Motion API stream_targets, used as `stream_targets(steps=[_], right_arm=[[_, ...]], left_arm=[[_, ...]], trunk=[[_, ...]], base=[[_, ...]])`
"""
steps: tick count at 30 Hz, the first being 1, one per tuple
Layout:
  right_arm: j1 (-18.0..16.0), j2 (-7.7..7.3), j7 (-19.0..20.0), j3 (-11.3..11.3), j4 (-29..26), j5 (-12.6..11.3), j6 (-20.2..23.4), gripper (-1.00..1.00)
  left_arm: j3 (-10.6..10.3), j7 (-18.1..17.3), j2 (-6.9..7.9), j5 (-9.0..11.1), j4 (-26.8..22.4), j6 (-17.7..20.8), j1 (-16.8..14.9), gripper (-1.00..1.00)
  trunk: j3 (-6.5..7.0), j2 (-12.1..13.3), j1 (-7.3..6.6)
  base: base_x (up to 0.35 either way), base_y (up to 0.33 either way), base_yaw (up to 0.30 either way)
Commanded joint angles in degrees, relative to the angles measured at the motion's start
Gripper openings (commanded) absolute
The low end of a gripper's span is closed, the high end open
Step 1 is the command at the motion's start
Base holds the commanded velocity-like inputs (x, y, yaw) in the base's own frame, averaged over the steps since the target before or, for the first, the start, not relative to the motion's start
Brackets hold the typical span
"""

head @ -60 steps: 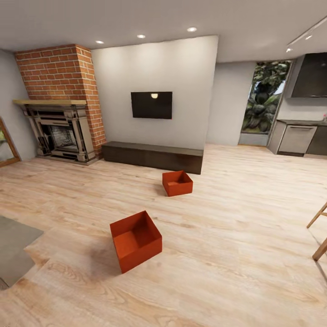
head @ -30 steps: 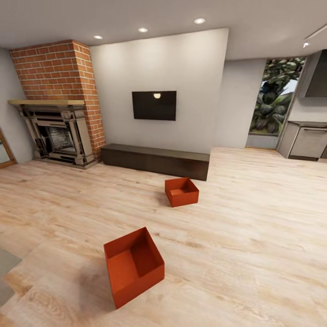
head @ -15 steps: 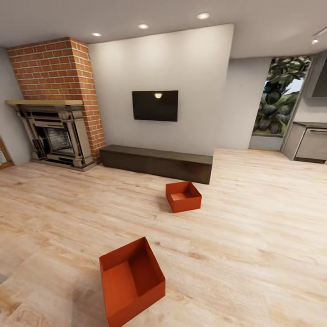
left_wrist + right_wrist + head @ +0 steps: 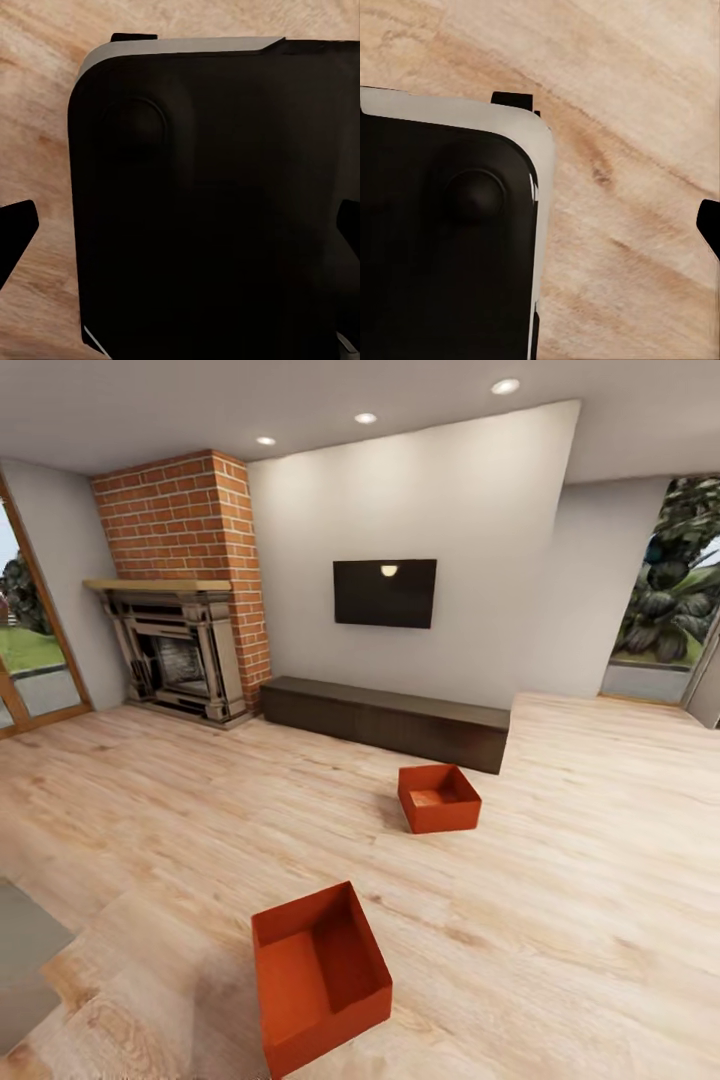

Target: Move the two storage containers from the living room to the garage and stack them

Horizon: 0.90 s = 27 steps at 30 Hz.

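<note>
Two orange-red storage containers sit open-topped on the living room's light wood plank floor (image 4: 560, 880) in the head view. The near container (image 4: 318, 973) lies low in the picture, turned at an angle. The far container (image 4: 438, 798) rests just in front of the long dark cabinet (image 4: 390, 722). In the left wrist view my left gripper (image 4: 180, 229) is open, its dark fingertips (image 4: 16, 229) at the picture's two sides over a black part of the robot. In the right wrist view my right gripper (image 4: 540, 225) shows one fingertip (image 4: 709, 223) far out over the planks, spread open.
A brick fireplace (image 4: 185, 645) stands at the back left and a black TV (image 4: 385, 592) hangs on the white wall. A glass door (image 4: 25, 660) is at far left, a window (image 4: 670, 590) at far right, and a grey rug (image 4: 25, 955) at lower left.
The camera has come nearer and turned left, so the room has slid right and the near container looms larger. Both containers keep their places on the floor.
</note>
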Motion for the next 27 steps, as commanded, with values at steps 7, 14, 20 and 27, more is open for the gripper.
stream_targets(steps=[7, 14, 20, 27], right_arm=[[0.0, 0.03, 0.3, 0.4, 0.1, -0.6, -0.2, 1.0], [0.0, -0.01, 0.3, 0.4, 0.1, -0.6, -0.2, 1.0], [0.0, 0.0, 0.3, 0.4, 0.1, -0.6, -0.2, 1.0], [0.0, -0.01, 0.3, 0.4, 0.1, -0.6, -0.3, 1.0]], left_arm=[[-0.2, -0.3, -0.04, 0.0, 0.0, -0.2, 0.0, 1.0], [-0.2, -0.3, -0.09, -0.2, 0.0, -0.2, 0.0, 1.0], [-0.2, -0.3, -0.02, -0.1, 0.0, -0.2, 0.0, 1.0], [0.1, -0.3, -0.01, 0.1, 0.0, -0.2, 0.0, 1.0]], trunk=[[-0.05, 0.0, 0.01], [-0.05, 0.0, 0.01], [-0.05, 0.0, 0.01], [-0.05, 0.0, 0.01]], base=[[0.2, -0.135, 0.23], [0.245, -0.172, 0.202], [0.241, -0.167, 0.172], [0.073, -0.042, 0.024]])
